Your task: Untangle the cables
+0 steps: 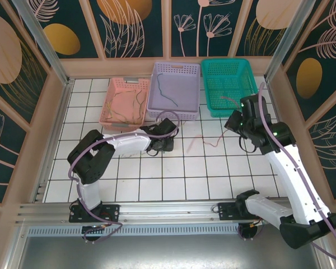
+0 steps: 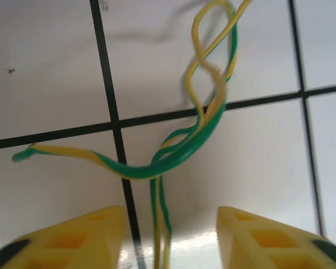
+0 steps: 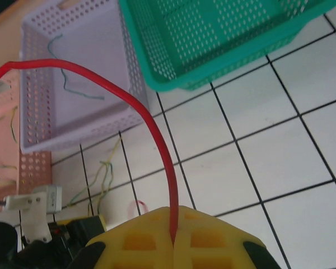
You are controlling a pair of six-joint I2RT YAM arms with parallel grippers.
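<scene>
Separating strands.
Right of the lilac basket (image 3: pixel 78 131), my right gripper (image 3: pixel 173 224) clamped the red cable (image 3: pixel 154 130); left gripper (image 2: pixel 169 224) gaped, and the yellow-green wires (image 2: pixel 211 119) probably needed pinching next.

The yellow-green cables (image 2: pixel 173 162) ran off the left wrist view's top and bottom edges, their twist blurred. The lower end of the red cable (image 3: pixel 148 115) hung out past the pressed-together fingers of the right gripper (image 3: pixel 173 224).

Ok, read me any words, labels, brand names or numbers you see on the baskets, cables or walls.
None: no readable text.
The pink basket, lilac basket and green basket carry no labels, the red cable and yellow-green cables show no printing, and the wall panels bear only leaf and flower patterns.
</scene>
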